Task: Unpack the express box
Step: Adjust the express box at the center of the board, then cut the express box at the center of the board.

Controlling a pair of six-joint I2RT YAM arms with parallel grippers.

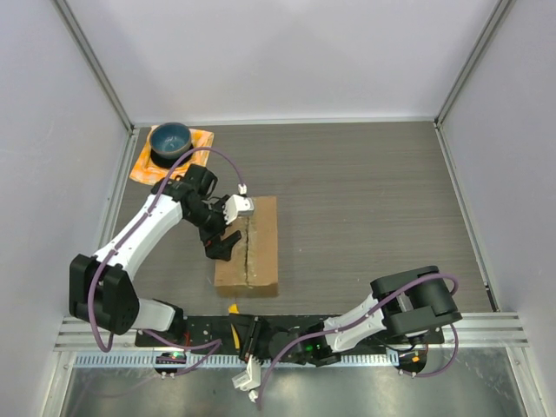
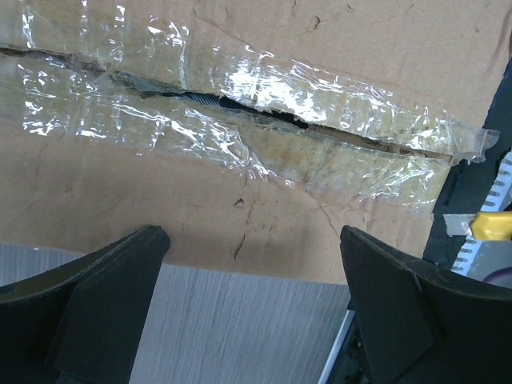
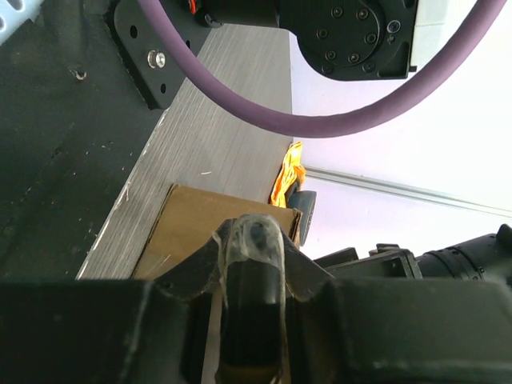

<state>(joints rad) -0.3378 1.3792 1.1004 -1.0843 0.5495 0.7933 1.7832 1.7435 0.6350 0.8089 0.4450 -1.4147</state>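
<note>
We judge the box (image 1: 265, 243) light and stiff, its tape (image 2: 160, 120) slippery: take hold along the split seam (image 2: 268, 112). Left gripper (image 2: 252, 240) gapes beside the box; right gripper (image 3: 254, 260) pinches a yellow box cutter (image 3: 254, 232).

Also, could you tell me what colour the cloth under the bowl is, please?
Orange; the cloth shows best in the top view.

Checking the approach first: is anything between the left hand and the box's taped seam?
Nothing visible does. The left hand hangs open at the box edge, and the taped seam lies bare just beyond its fingers.
</note>
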